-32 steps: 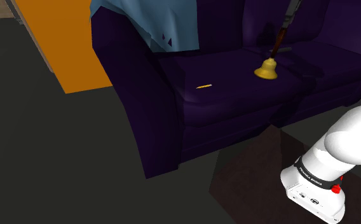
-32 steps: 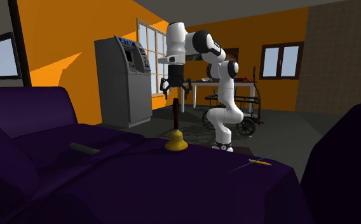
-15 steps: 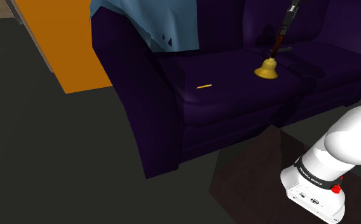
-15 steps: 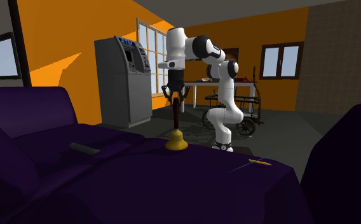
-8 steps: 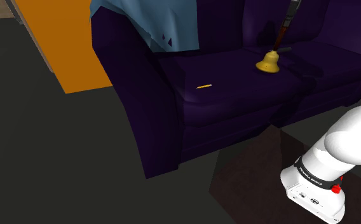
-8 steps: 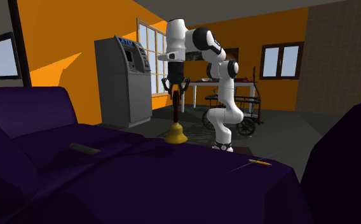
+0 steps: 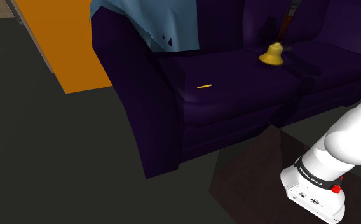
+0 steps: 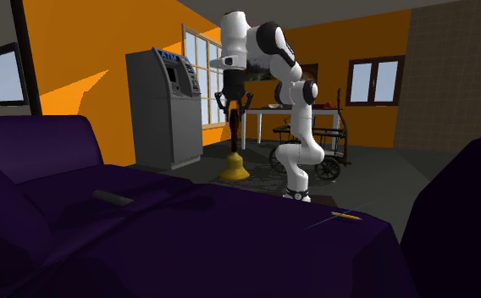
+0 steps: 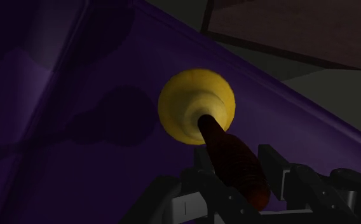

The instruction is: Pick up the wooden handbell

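- Right, shoulder view: the yellow flared handbell with a dark reddish handle (image 7: 271, 56) hangs over the dark purple sofa (image 7: 224, 89), at two o'clock from a thin yellow stick (image 7: 203, 86).
- Second exterior view: the black two-finger gripper (image 8: 234, 114) clamps the handle's top, at twelve o'clock above the bell, which looks clear of the seat.
- Wrist view: both fingers squeeze the handle. Lifting step, I'd say; next, raise it straight and keep the grip firm.

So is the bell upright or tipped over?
Upright: the bell points mouth down at the sofa, handle straight up in the gripper.
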